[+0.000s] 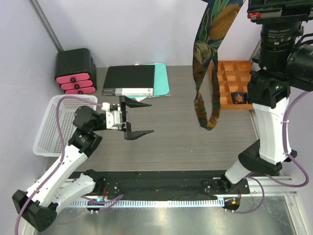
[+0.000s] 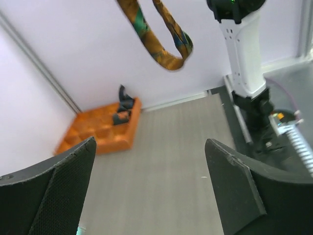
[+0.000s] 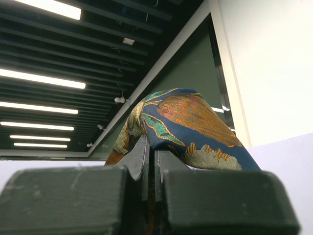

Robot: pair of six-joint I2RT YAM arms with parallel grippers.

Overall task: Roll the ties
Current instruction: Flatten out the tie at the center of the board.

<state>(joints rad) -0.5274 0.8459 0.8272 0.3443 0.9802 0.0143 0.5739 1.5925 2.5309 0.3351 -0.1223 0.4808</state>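
A dark blue tie [image 1: 204, 73] with orange-gold and green patterning hangs doubled in the air over the right side of the table, its loop hanging lowest [image 2: 168, 54]. In the right wrist view my right gripper [image 3: 151, 152] points up at the ceiling and is shut on this tie [image 3: 195, 125], which drapes over the fingertips. My left gripper [image 1: 139, 117] is wide open over the table's left middle, well left of the hanging tie. Nothing lies between its fingers [image 2: 66, 183]. Another rolled dark tie [image 1: 238, 97] sits in the orange tray [image 1: 230, 68].
The orange compartment tray [image 2: 100, 134] stands at the back right. A black book [image 1: 129, 80] lies on a teal sheet [image 1: 164, 78] at the back centre. A black and pink drawer box [image 1: 75, 71] and a white basket [image 1: 46, 129] are at the left.
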